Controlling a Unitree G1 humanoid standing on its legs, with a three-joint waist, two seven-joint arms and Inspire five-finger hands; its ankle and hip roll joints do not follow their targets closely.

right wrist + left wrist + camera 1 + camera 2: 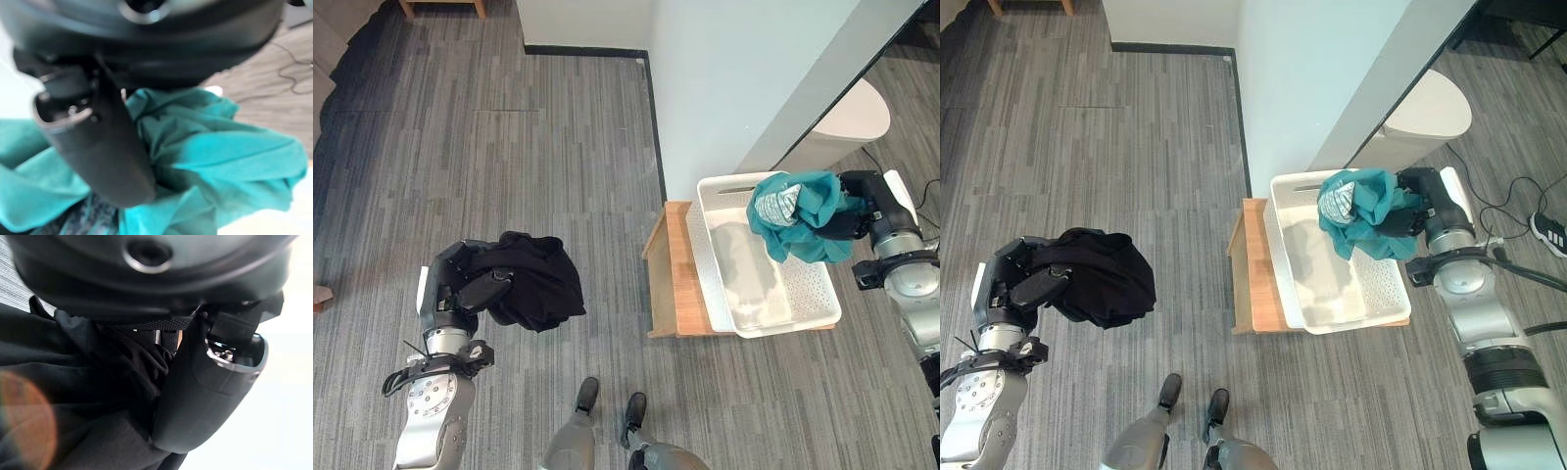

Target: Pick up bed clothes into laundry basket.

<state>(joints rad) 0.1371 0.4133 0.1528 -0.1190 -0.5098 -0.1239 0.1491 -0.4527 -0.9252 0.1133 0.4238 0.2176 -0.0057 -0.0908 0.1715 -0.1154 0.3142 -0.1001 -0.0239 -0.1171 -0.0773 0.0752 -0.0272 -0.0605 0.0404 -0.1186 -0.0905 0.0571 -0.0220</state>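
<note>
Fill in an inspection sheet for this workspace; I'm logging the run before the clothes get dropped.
Surface: grey plank floor; low wooden stand by the white wall.
Job's things: white laundry basket on the stand, nothing seen inside; teal garment held over its far end; black garment held above the floor, apart from the basket.
Clutter: nothing seen.
Hands: left hand curled round the black garment; right hand curled round the teal garment.
Cables: black cable on the floor at right.
Surroundings: shoe, wooden furniture leg.
</note>
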